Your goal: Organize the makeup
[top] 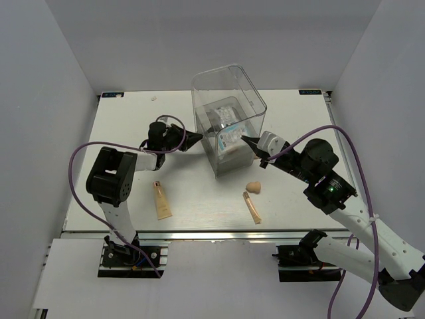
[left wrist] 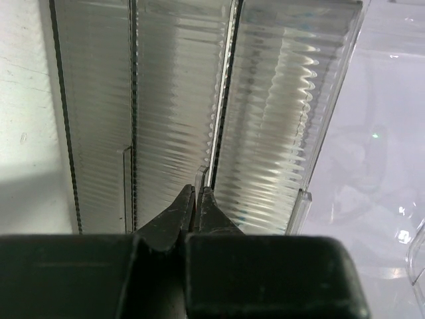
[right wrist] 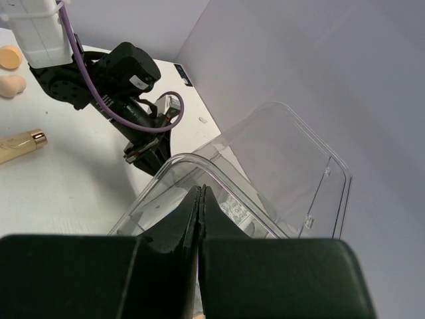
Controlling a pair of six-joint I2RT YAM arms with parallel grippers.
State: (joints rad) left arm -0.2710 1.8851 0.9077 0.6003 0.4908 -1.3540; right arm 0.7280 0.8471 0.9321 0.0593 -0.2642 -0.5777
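Nearest the arm bases, two slim tan tubes lie flat on the white table (top: 199,193), well apart. The left tube (top: 161,201) sits beside the left arm's elbow. The thinner right tube (top: 252,207) lies at a slant in front of the right arm. Just beyond the right tube, a peach sponge (top: 253,187) rests on the table, close to it but not touching.

Farther in, both arms reach towards the clear box (top: 229,80) from opposite sides. The left gripper (top: 198,137) meets the box's left wall. In the left wrist view its fingers (left wrist: 174,216) are almost together, nipping a thin edge of ribbed plastic between their tips. The right gripper (top: 246,139) is near the box's right wall with its fingers pressed fully together. Its tips are short of the rim, and the wall is not pinched between them.

Inside the box, white-and-blue packets (top: 229,133) lie in the upper compartment, seen through the clear walls.
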